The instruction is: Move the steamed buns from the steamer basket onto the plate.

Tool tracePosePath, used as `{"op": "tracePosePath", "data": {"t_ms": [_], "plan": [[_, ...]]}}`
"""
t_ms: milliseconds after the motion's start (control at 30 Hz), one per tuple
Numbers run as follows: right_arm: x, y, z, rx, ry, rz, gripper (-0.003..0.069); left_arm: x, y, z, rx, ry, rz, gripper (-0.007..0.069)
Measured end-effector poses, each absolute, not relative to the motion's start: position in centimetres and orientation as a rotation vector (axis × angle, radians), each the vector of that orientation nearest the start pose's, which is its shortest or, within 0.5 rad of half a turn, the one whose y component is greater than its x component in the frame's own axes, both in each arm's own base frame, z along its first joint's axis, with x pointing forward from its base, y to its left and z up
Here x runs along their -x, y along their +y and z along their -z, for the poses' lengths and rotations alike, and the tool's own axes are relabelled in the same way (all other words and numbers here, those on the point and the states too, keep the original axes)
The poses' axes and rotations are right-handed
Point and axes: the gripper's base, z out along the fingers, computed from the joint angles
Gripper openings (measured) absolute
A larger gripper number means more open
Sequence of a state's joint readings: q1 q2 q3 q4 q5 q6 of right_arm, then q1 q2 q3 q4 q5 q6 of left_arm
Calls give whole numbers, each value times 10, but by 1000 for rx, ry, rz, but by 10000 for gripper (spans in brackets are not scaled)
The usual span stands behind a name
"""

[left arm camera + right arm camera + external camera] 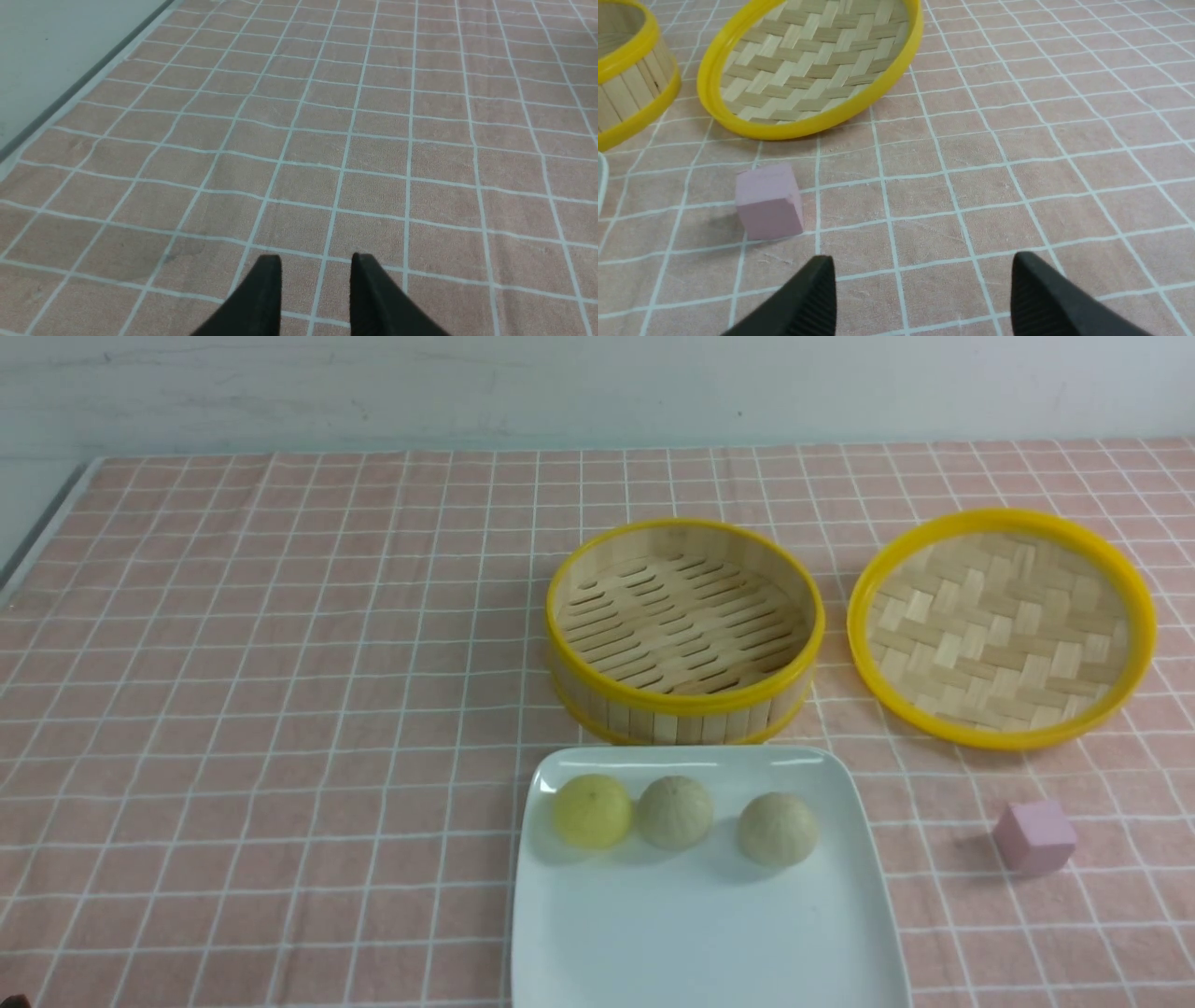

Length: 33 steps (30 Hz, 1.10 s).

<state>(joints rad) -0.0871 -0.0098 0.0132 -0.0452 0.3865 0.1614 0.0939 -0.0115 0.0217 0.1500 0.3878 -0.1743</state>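
Front view: unlabelled steamed buns [674, 812] on plate [709, 933]

Glossy white plate [709, 933]; bamboo-slat steamer basket [684, 709]; matt checked cloth [280, 709].

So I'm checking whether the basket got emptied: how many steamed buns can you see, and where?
3, all on the white plate: a pale yellow bun leftmost, a beige bun touching it, another beige bun apart to the right. The steamer basket is empty.

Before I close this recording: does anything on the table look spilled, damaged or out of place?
Nothing stands out. The three steamed buns sit whole on the white square plate; the round bamboo steamer basket stands upright and empty.
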Motion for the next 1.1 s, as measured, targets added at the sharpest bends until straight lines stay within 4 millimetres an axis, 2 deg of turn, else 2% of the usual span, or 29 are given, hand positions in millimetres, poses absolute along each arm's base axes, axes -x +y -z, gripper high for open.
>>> {"op": "tracePosePath", "data": {"t_ms": [567, 1100], "plan": [[-52, -4, -174, -249, 1869, -77, 495, -51, 10, -172, 160, 1872, -93, 243], [-52, 1, -174, -131, 1875, -70, 495, -51, 10, -172, 160, 1872, -94, 243]]}}
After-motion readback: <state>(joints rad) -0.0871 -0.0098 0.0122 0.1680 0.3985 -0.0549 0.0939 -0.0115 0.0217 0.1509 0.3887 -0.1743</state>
